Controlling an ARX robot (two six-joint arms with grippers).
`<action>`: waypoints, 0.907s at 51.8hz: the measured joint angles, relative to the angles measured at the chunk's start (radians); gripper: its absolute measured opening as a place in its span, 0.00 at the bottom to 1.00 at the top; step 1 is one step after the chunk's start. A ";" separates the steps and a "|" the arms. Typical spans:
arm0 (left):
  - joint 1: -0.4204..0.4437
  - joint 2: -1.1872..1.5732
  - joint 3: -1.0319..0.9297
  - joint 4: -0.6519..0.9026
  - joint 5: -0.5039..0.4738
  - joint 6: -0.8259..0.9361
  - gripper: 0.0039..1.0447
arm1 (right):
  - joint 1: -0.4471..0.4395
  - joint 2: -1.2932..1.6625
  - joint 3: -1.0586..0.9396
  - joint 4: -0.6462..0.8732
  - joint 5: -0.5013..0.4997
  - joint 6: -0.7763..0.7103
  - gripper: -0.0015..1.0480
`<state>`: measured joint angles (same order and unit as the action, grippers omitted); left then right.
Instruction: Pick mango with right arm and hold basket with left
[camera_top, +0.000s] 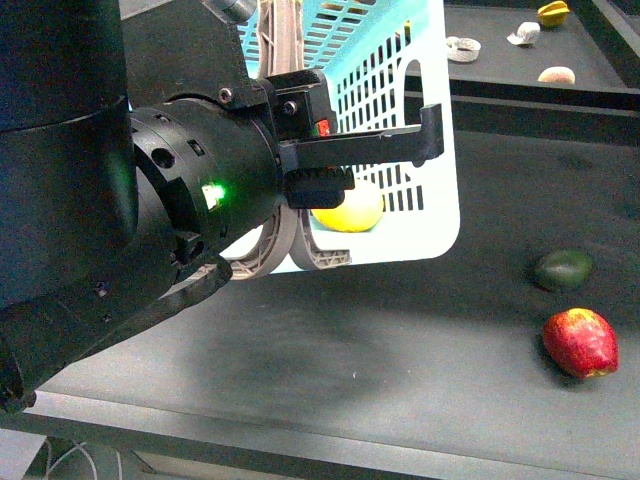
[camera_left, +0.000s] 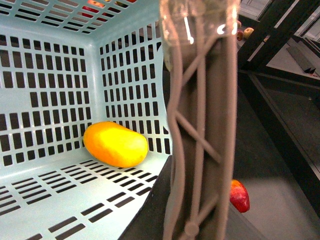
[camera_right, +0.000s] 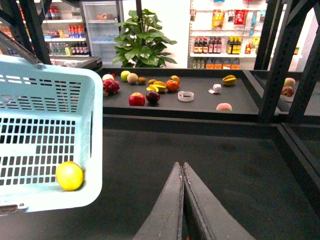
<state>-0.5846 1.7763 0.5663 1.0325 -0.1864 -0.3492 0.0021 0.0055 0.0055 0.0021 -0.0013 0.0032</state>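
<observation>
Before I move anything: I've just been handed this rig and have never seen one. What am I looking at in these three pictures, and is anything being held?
This is a robot with two arms, each ending in jaws. The front picture comes from a camera on its body; the big black shape there is the left arm. The other two pictures come from cameras on the wrists.

The left gripper has its jaws closed on a grey-brown handle of the turquoise basket, holding it tilted. The mango lies inside the basket, in a low corner.

The right gripper is shut and empty, over the dark table.

On the table beside the basket lie a dark green fruit and a red fruit. More fruit sits on the far shelf.
</observation>
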 joint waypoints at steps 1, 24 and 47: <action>0.000 0.000 0.000 0.000 0.000 0.000 0.05 | 0.000 0.000 0.000 0.000 0.000 0.000 0.02; 0.000 0.000 0.000 0.000 0.000 -0.003 0.05 | 0.000 0.000 0.000 0.000 0.000 -0.002 0.54; 0.000 0.000 0.000 0.000 0.000 -0.002 0.05 | 0.000 0.000 0.000 0.000 0.000 -0.001 0.92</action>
<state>-0.5846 1.7763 0.5663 1.0325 -0.1860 -0.3515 0.0021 0.0055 0.0055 0.0021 -0.0013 0.0021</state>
